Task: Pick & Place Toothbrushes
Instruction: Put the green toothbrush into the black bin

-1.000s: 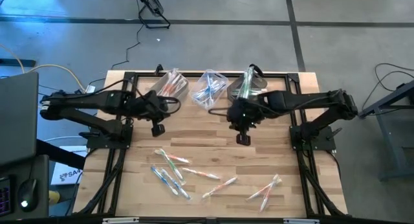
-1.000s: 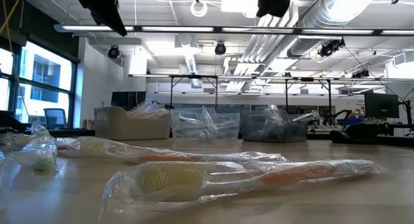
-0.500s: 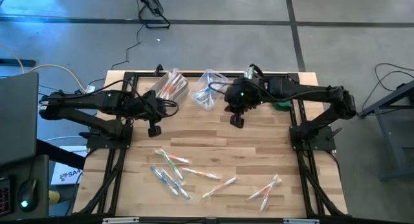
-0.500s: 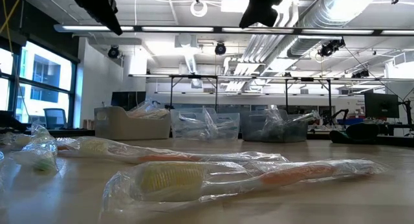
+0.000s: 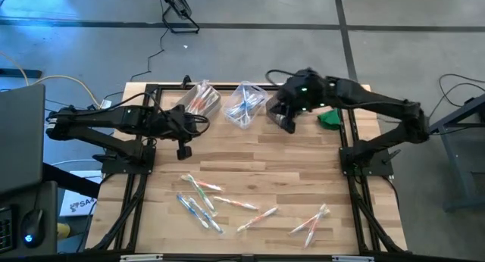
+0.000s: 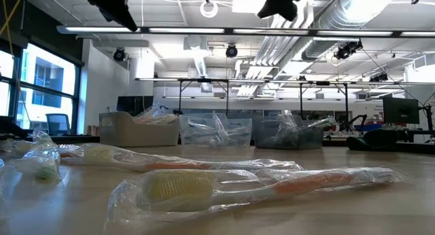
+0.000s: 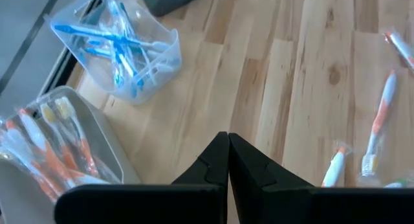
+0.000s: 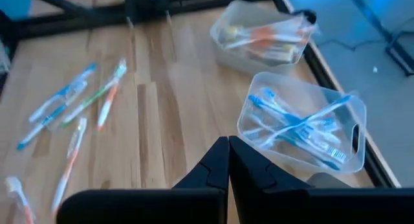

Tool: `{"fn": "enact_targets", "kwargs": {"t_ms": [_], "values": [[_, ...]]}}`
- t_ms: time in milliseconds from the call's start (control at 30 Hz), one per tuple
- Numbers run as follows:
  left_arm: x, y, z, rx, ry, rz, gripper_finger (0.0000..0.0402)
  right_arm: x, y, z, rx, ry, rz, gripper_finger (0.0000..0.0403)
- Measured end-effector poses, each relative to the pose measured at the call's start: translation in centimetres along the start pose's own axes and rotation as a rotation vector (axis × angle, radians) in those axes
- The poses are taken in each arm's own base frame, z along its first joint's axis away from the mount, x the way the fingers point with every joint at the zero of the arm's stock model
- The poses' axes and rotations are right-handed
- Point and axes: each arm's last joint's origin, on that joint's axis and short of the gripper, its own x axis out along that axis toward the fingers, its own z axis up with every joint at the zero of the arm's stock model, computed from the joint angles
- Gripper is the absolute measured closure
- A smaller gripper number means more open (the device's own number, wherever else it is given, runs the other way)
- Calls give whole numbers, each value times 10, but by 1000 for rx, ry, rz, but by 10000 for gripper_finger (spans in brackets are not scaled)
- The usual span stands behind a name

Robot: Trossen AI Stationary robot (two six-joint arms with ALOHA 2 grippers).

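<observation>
Right end effector (image 5: 289,123): dark two-finger type, fingers pressed together tip to tip in its own wrist view, nothing between them. It hangs above the far side of the pale wooden-plank table (image 5: 250,156), at the spot of the third bin, which the arm hides from above. Just beside it on the robot's left stands the clear plastic bin of blue-handled toothbrushes (image 5: 246,104); next to that, the opaque grey-beige bin of orange-handled toothbrushes (image 5: 201,99). A small crumpled green object (image 5: 329,118) lies under the right forearm near the table's far right corner.

Left end effector (image 5: 183,151): also closed and empty in its wrist view, hovering above bare table near the orange bin, toward the robot's left side.

Loose wrapped toothbrushes (image 5: 201,201) lie scattered along the near half of the table, well apart from both end effectors: a cluster of blue, green and orange ones at near left, one orange-handled toothbrush in clear wrapper (image 5: 258,217) near centre, and a crossed pair (image 5: 312,219) at near right. The low view shows wrapped orange brushes (image 6: 272,184) lying flat on the table.

Judgement: the step in hand is between cycles, with the right arm at the bins and carrying nothing. Next move calls for the left arm to swing toward the near edge, open its fingers, come down over one brush, probably in the near-left cluster, and pinch the slim handle through slippery wrapper without catching its neighbour.
</observation>
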Motion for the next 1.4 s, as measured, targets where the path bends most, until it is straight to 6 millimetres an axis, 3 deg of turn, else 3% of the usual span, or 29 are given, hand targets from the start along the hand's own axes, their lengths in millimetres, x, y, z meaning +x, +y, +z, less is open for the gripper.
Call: {"fn": "enact_targets", "kwargs": {"t_ms": [267,500,633,900,1400], "values": [[17,-5,6,-36,23,4,396,-32,-11,-56,106,-177,-41,401],[42,-16,4,-3,142,-74,396,-33,-10,-102,230,-270,-70,401],[52,-34,0,112,207,-117,396,-24,-10,-122,303,-257,-81,401],[65,-73,-18,352,347,-202,396,-12,-12,-134,341,-215,-83,401],[102,-96,-20,299,414,-326,396,-11,-12,-135,315,-203,-87,401]]}}
